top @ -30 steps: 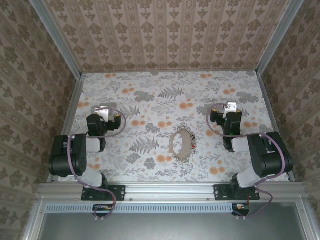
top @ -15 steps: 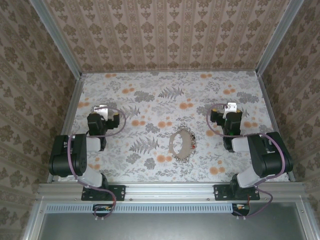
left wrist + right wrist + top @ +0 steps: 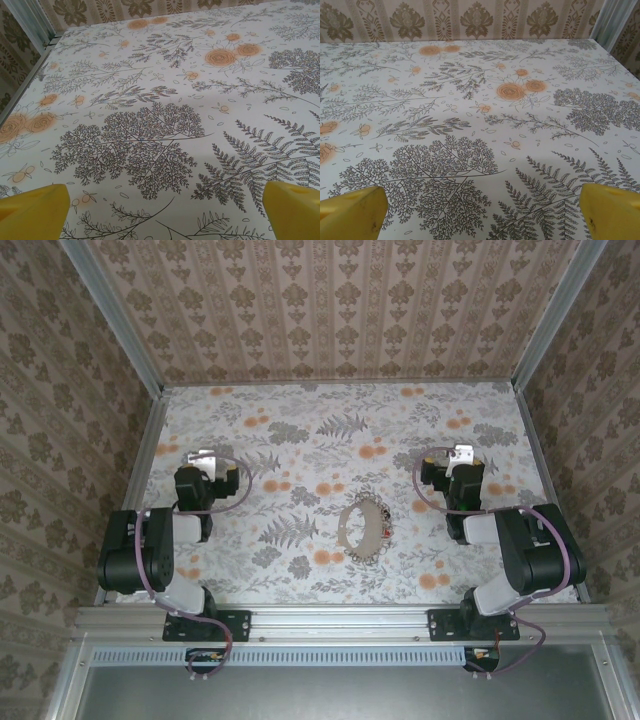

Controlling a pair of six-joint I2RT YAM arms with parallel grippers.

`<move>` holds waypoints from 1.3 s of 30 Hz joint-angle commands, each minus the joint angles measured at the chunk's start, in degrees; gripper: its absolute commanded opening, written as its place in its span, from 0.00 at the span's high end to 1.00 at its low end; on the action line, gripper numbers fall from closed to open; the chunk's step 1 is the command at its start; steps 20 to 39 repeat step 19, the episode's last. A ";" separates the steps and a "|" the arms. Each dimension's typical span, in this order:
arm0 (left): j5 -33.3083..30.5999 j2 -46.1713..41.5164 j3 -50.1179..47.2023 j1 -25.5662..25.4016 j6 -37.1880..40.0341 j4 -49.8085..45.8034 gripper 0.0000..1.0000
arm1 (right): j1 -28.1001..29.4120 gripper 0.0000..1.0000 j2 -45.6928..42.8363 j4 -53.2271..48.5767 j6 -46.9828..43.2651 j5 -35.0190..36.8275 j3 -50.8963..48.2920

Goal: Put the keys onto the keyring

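Mid-table between your arms lies the keyring [image 3: 363,527], the keys too small to pick out. Left gripper [image 3: 205,457] and right gripper [image 3: 461,453] hang released, empty. You are at the opening step: reach in for a fine pinch.

We see the right gripper [image 3: 480,215] with its two yellow plastic fingers [image 3: 352,212] at the lower corners, spread wide apart. Between them lies the white table cover printed with grey ferns and orange flowers [image 3: 470,100]. Beyond it stands the beige damask-patterned wall [image 3: 470,20], with a grey metal post [image 3: 612,20] at the upper right.
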 commanded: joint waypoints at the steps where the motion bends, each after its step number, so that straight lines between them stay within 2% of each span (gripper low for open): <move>1: -0.62 -0.37 1.14 -0.34 -1.22 -0.20 0.00 | -0.12 0.00 -0.20 -0.26 0.94 1.16 0.41; 39: -0.57 -0.30 1.14 -0.34 -1.20 -0.20 0.00 | -0.56 0.00 -0.16 -0.74 1.12 0.25 0.59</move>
